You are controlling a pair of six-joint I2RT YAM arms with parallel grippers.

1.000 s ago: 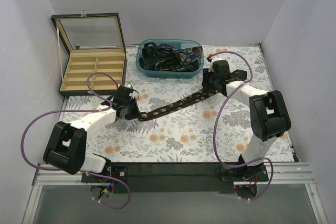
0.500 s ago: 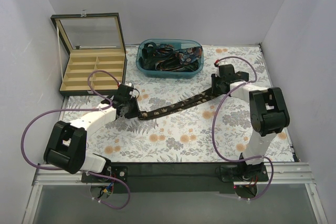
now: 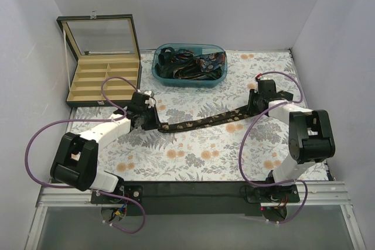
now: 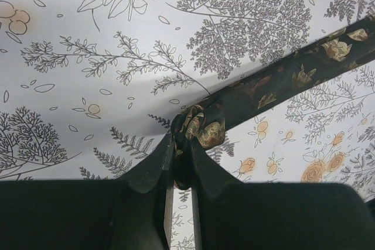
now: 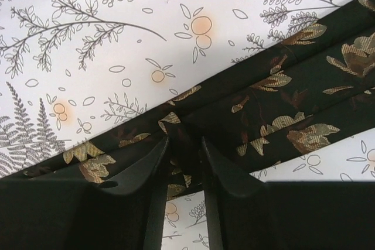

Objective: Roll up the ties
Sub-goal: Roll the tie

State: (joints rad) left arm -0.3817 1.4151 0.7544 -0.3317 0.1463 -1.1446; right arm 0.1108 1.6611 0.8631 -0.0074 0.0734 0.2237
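One dark tie (image 3: 202, 122) w/ gold leaf pattern lies stretched across the middle of the worktop (image 3: 193, 159), which has a floral cover. It runs diagonally from lower left to upper right. The left gripper (image 3: 147, 120) is closed on the tie's left end: in the left wrist view its fingers (image 4: 153, 165) pinch a small bunched fold of fabric (the rest goes away to the upper right, low over the cover). The right gripper (image 3: 252, 107) is opening at the other end. In the right wrist view its fingers (image 5: 225, 171) are slightly apart at the near edge of the wider part, where the fabric lies folded lengthwise. The tie is approx. straight between both grippers, not rolled yet. At the back a blue bin (image 3: 188, 82) holds more ties (image 3: 186, 62) in a tangle, and left of it stands a compartment box (image 3: 105, 81) w/ lid open.
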